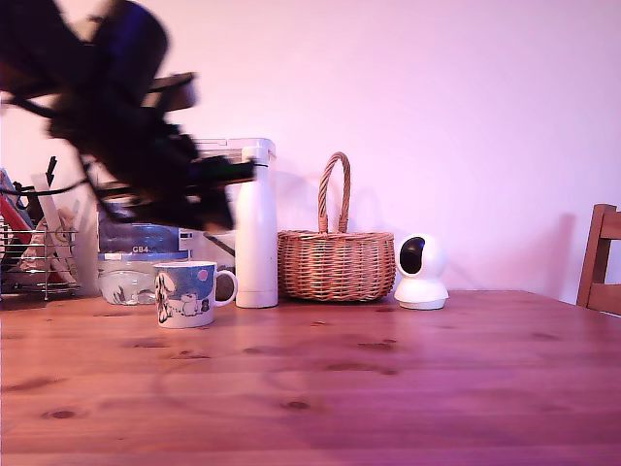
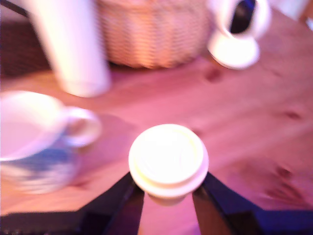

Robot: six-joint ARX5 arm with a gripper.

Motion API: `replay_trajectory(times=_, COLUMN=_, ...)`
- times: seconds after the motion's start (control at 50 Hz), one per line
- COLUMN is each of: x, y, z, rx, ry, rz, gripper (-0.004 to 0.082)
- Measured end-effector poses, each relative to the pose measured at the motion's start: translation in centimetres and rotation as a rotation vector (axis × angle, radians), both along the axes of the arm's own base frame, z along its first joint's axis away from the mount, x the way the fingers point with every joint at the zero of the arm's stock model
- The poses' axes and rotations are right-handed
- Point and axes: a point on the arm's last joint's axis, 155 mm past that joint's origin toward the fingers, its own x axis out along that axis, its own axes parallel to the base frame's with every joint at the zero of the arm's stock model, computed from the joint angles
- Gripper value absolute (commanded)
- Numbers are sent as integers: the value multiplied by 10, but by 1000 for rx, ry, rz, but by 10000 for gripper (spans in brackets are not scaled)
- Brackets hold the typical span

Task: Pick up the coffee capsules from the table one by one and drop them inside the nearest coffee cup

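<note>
the black jaws are clamped on a small cream-beige tapered capsule with a wide flat rim, held above the reddish-brown, knotty wooden surface — the gripper itself blurred in the exterior view. just beside it stands the glossy white ceramic mug with blue print and loop handle — near a smooth white bottle and woven wicker basket.

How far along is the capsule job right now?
Pickup looks done: the gripper holds a capsule above the table. In hand: carrying it near the mug. Left: dropping it in. The exterior view shows no other capsules on the table.
</note>
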Motion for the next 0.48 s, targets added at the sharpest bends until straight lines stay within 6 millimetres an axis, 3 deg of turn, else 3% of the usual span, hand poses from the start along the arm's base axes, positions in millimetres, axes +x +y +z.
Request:
replay_trajectory(times=0.14, x=-2, y=23, z=-9, rx=37, ry=31, rz=31, gripper=140)
replay_trajectory(times=0.48, x=8, y=58, z=11, rx=30, ry=-5, rz=103, gripper=140)
